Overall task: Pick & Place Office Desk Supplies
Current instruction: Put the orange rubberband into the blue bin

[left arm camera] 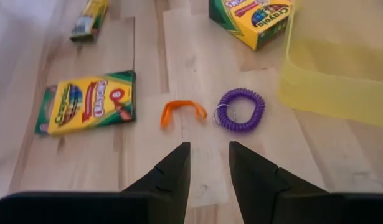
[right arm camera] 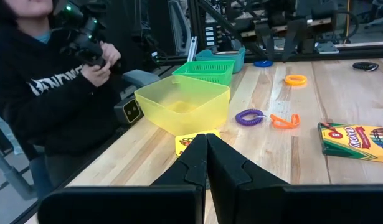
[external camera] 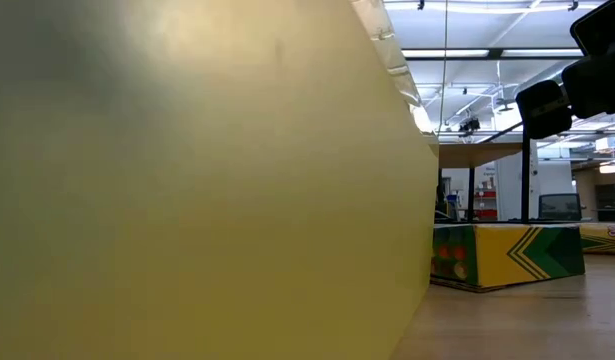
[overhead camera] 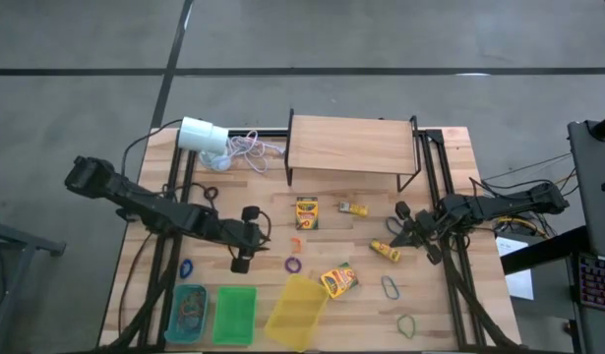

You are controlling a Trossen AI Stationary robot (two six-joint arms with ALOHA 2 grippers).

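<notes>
Left gripper [left arm camera: 208, 163] hovers low over the desk [overhead camera: 361, 315], jaws a little apart with nothing between them. Just ahead of the tips: an orange loop [left arm camera: 183, 111], and beside it, off the other tip, a purple coiled loop [left arm camera: 240, 109]. The two lie close together but apart. Farther out on the orange side is a flat crayon box [left arm camera: 86, 103]; farther on the purple side, the yellow bin [left arm camera: 340, 59] and a second crayon box [left arm camera: 254, 17] leaning at its wall.

Step in hand, as I judge it: approach to pick one of these loops. Nothing is lifted. The next move calls for a short advance and descent so the jaws straddle one strand of the orange loop, then a close. The loop is thin and lies flat, so the tips must nearly touch the wood.

Right gripper [right arm camera: 206, 149] waits on the far side of the desk, jaws pressed together and empty. A glue stick [right arm camera: 357, 140] lies off to one side of it.

View differences: the high view alone shows the layout, with teal bin [overhead camera: 187, 313], green bin [overhead camera: 234, 315] and yellow bin in a row at the near edge, and more loops scattered about. The right wrist view alone shows a person [right arm camera: 45, 87] seated beyond the desk. The low view is mostly blocked by the yellow bin's wall.
</notes>
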